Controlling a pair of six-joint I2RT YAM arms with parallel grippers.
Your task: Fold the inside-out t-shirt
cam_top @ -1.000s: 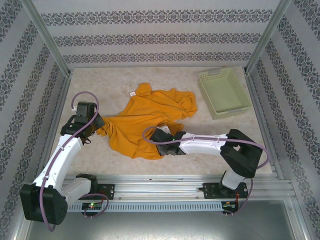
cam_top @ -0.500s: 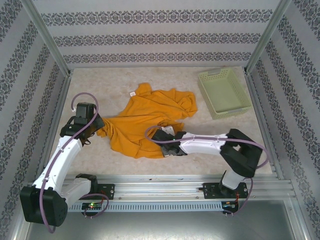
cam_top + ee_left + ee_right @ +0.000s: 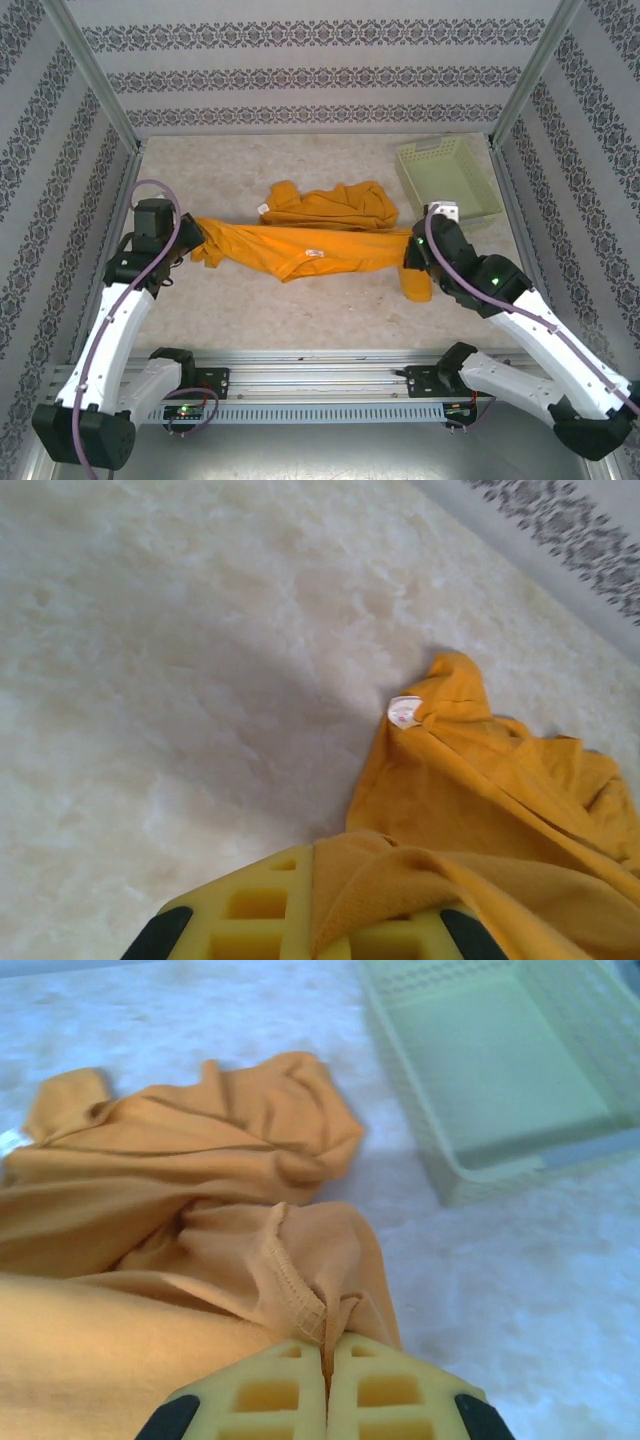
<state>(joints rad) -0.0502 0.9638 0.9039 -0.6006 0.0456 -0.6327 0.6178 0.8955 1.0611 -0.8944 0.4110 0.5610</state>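
Top view, shirt (image 3: 320,245): orange-yellow, drawn out in a long band across mid-table, from one gripper to the other. A bunched heap of the same cloth lies just behind the band, toward the far edge.
Top view, tag (image 3: 263,209): small and white, at the heap's left end.
Top view, left gripper (image 3: 190,240): clamped on the band's left end, near the table's left edge.
Top view, right gripper (image 3: 410,252): clamped on the band's right end, with a flap of cloth hanging past it toward the near edge.
Top view, basket (image 3: 408,178): pale green, in the far right corner of the table, just beyond the right gripper.
Top view, table (image 3: 230,300): pale and mottled, bare along the near edge.

Left wrist, left gripper (image 3: 330,915): yellow fingers (image 3: 250,920) at the bottom, closed on a thick fold of cloth that spills over them.
Left wrist, shirt (image 3: 470,800): rising from the fingers to a peak, creased, lying on the table (image 3: 150,680).
Left wrist, tag (image 3: 404,712): white, just under the peak on its left.

Right wrist, right gripper (image 3: 327,1370): fingers pressed together, pinching a stitched hem.
Right wrist, shirt (image 3: 200,1210): rumpled folds running off to the left, apart from the basket.
Right wrist, basket (image 3: 400,1070): upper right, perforated walls, flat on the table (image 3: 520,1290).
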